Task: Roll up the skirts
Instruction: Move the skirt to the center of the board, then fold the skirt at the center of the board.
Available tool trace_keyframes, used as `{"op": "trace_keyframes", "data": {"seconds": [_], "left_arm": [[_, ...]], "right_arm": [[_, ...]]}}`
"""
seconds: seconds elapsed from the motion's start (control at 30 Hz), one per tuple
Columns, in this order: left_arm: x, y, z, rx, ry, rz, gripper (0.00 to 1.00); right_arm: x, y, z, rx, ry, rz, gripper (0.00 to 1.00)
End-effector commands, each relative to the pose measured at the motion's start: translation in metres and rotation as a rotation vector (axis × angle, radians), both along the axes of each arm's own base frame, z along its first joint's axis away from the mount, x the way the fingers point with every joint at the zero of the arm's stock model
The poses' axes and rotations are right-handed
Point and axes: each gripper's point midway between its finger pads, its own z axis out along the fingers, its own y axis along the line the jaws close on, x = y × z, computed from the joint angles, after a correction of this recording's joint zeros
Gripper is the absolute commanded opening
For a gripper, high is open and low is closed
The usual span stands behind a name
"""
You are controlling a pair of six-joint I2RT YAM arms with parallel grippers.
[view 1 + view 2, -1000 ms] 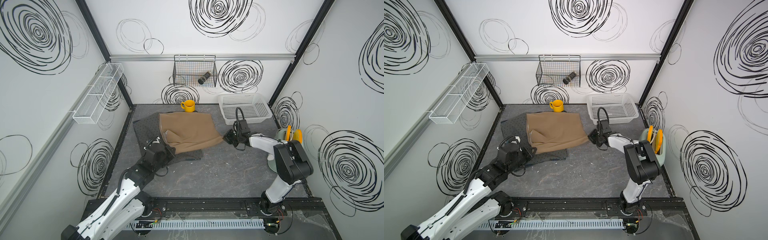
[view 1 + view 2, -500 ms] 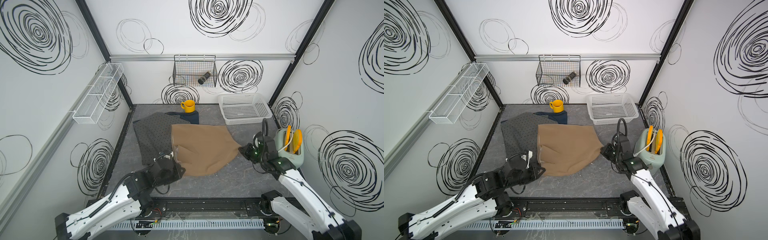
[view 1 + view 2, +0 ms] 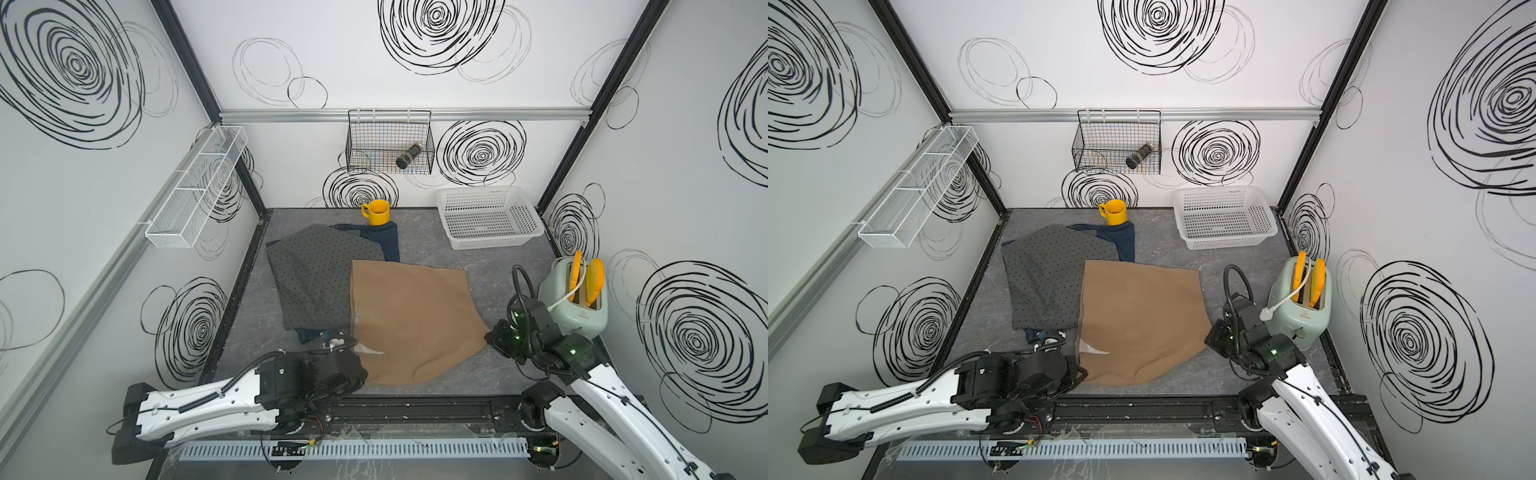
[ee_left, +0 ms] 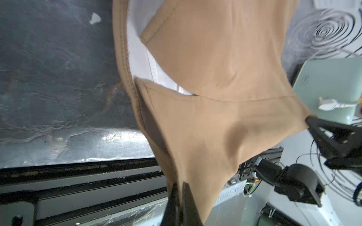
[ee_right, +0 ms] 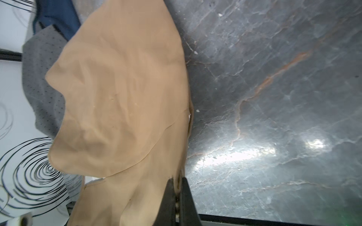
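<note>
Tan cloth is being pinched at two corners: the tan skirt (image 3: pixel 415 320) is being held by its near edge, with the left gripper (image 4: pixel 181 187) pressed shut on the near-left corner and the right gripper (image 5: pixel 177 182) pressed shut on the near-right one. The skirt is being spread over the middle of the grey table (image 3: pixel 478 382). It reaches away from both sets of fingers toward the back wall, and its left edge is meeting the grey dotted skirt (image 3: pixel 316 278), beneath which the denim skirt (image 3: pixel 388 243) is being covered. The gripped edge is being stretched across between the arms on a slant, the right corner lying farther from the front rail. A pale-lined slit is being exposed beside the left gripper, probably on the hem side. Any roll is being judged to start from this held edge, its axis running left to right, with both arms equally near.
</note>
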Motion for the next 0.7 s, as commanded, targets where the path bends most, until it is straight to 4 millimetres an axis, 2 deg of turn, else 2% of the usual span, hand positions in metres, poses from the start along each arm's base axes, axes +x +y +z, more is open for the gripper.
{"op": "trace_keyframes", "data": {"seconds": [0.0, 0.13, 0.2, 0.33, 0.47, 0.57, 0.67], "left_arm": [[0.022, 0.015, 0.018, -0.047, -0.041, 0.199, 0.00], [0.059, 0.024, 0.051, -0.121, -0.148, 0.350, 0.00], [0.078, 0.030, 0.062, -0.115, -0.156, 0.401, 0.00], [0.122, 0.043, 0.070, -0.071, -0.139, 0.453, 0.00], [0.168, 0.048, 0.078, -0.032, -0.147, 0.480, 0.00], [0.198, 0.058, 0.071, 0.049, -0.126, 0.504, 0.00], [0.222, 0.062, 0.061, 0.107, -0.104, 0.502, 0.00]], "right_arm": [[0.013, -0.011, 0.009, -0.072, -0.003, -0.079, 0.00], [0.055, 0.001, 0.032, -0.083, -0.107, -0.083, 0.00], [0.077, 0.000, 0.040, -0.117, -0.128, -0.113, 0.00], [0.120, 0.002, 0.048, -0.113, -0.155, -0.151, 0.00], [0.161, -0.004, 0.048, -0.135, -0.155, -0.198, 0.00], [0.190, -0.006, 0.041, -0.152, -0.152, -0.216, 0.00], [0.213, -0.003, 0.022, -0.123, -0.097, -0.218, 0.00]]}}
